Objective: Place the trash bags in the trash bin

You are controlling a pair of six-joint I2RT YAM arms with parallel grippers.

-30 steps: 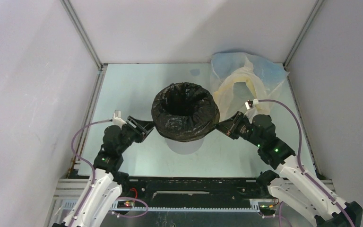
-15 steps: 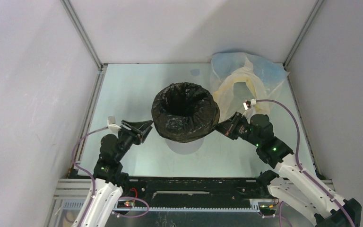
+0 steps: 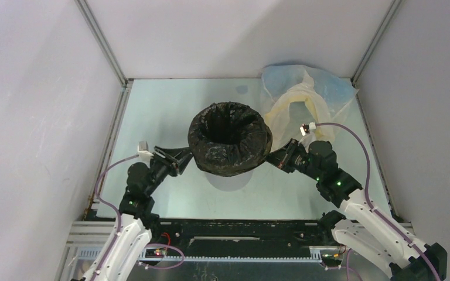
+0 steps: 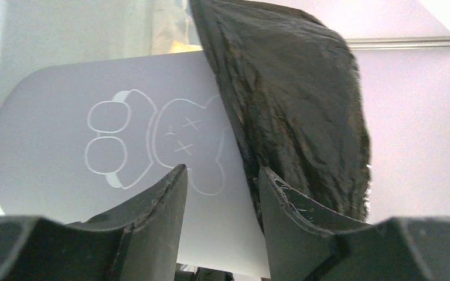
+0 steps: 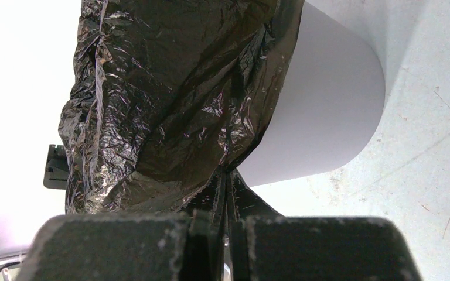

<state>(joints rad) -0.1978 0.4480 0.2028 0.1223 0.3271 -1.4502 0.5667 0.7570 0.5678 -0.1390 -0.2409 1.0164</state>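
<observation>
The black trash bag (image 3: pixel 229 140) lines the pale grey trash bin (image 3: pixel 229 177) at the table's middle, its edge folded down over the rim. My left gripper (image 3: pixel 183 157) is open and empty just left of the bin; in the left wrist view the bin wall (image 4: pixel 94 146) with a line drawing and the bag's hem (image 4: pixel 293 105) lie just beyond the fingertips (image 4: pixel 173 181). My right gripper (image 3: pixel 271 157) is shut on the bag's lower hem (image 5: pixel 170 117) at the bin's right side, beside the bin wall (image 5: pixel 328 111).
A translucent yellowish and pale-blue plastic bag (image 3: pixel 304 96) lies at the back right, behind my right arm. Grey enclosure walls stand on three sides, with metal rails (image 3: pixel 102 50) at the corners.
My left gripper backed away from the bin's left side, its jaws now open, then edged back toward the bin. The right gripper has stayed on the bag's hem.
</observation>
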